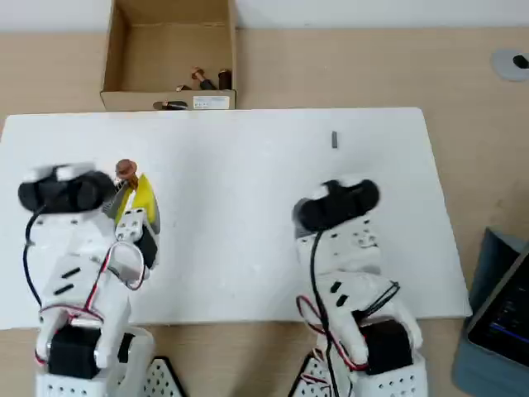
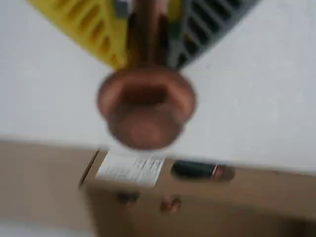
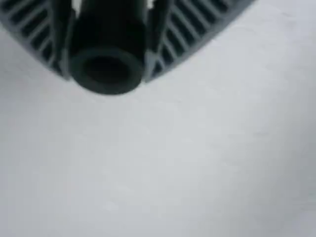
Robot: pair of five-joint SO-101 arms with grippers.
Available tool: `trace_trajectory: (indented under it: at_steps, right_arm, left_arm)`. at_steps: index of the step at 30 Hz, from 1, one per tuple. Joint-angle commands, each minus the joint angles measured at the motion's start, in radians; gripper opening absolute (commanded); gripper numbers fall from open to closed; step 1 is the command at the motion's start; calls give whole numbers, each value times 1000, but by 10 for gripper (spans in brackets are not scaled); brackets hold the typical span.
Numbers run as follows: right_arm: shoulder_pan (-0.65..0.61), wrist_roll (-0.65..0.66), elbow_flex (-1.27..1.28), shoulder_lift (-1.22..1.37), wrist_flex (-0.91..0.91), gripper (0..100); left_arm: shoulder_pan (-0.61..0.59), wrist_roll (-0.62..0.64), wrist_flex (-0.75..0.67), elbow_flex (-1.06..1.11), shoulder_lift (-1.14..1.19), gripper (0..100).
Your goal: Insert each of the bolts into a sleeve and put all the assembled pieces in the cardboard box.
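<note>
Left gripper [image 2: 148, 49] is clamped on the copper bolt [image 2: 145, 106] near the white board's [image 1: 248, 248] left edge. The bolt's broad rounded head pokes out past ribbed yellow and grey fingers. Right gripper [image 3: 106, 44], right of the board's middle, is clamped on the black sleeve [image 3: 105, 74], a smooth tube with its open bore facing out. The risk, I'd say: a smooth metal shank and a narrow bore, so slight misalignment jams the tip on the rim or twists either piece. The cardboard box [image 1: 116, 58] sits beyond the far edge.

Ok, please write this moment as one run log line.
left fingers: shut on bolt | right fingers: shut on sleeve | bolt and sleeve: apart | cardboard box: assembled pieces inside
</note>
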Motion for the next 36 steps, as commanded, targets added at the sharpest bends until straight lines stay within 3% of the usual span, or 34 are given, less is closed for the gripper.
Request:
trace_trajectory:
  at_steps: [1,8,14,29,36]
  right_arm:
    - [-105,-8,42,-53,-72,9]
    - [-303,-8,125,-124,-172,9]
    - [-403,-6,163,-154,-187,9]
    - [-483,-3,157,-157,-193,9]
    - [-483,-2,105,-157,-193,9]
  left_arm:
    - [15,61,-38,17,-87,2]
    - [25,206,-40,3,-70,2]
    - [129,282,-40,-25,-70,2]
    - [359,331,-38,-52,-70,2]
    - [407,331,-38,-6,-70,2]
